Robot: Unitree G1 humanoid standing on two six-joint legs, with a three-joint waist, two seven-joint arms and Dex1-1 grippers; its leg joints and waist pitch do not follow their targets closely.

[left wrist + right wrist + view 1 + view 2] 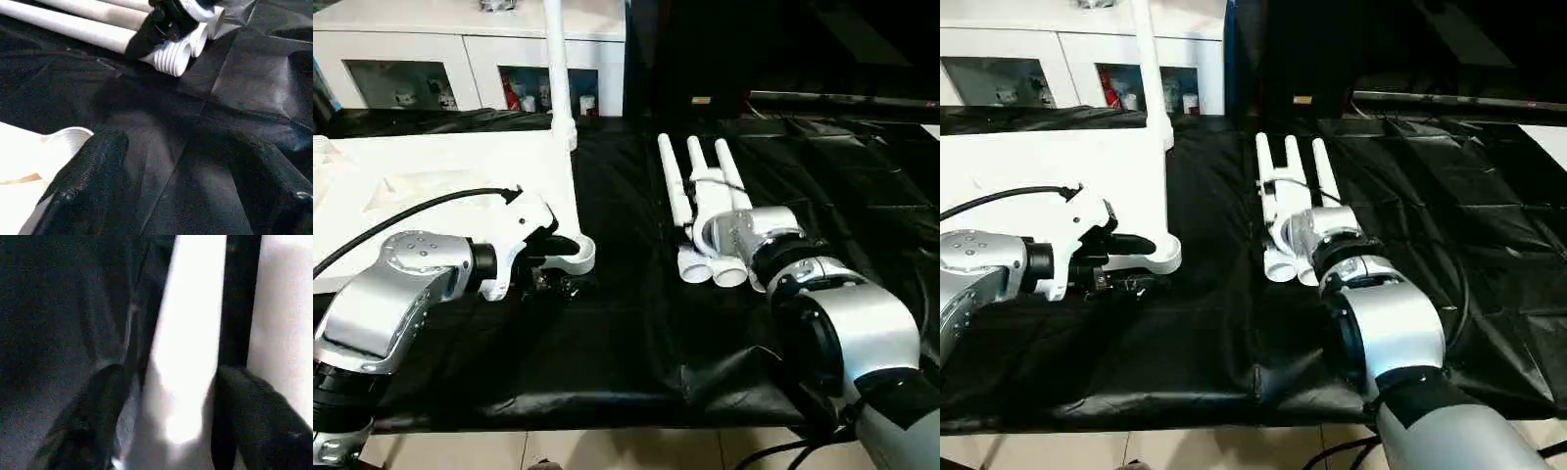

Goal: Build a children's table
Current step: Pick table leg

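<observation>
A black-covered table carries the white tabletop and three loose legs

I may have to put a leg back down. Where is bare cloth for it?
Bare black cloth runs between the tabletop and the three loose legs, and wider right of those legs. Crowded: the tabletop's near corner by the left gripper, and the leg ends under the right gripper.

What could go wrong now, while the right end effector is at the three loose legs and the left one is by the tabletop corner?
1. The right end effector straddles one leg; the three loose legs lie tight together, so closing may push the neighbours and roll them.
2. The left end effector sits close to the tabletop's corner socket; a small move could shift the tabletop.
3. One leg already stands in the far corner; jolting the tabletop might tilt it.
</observation>
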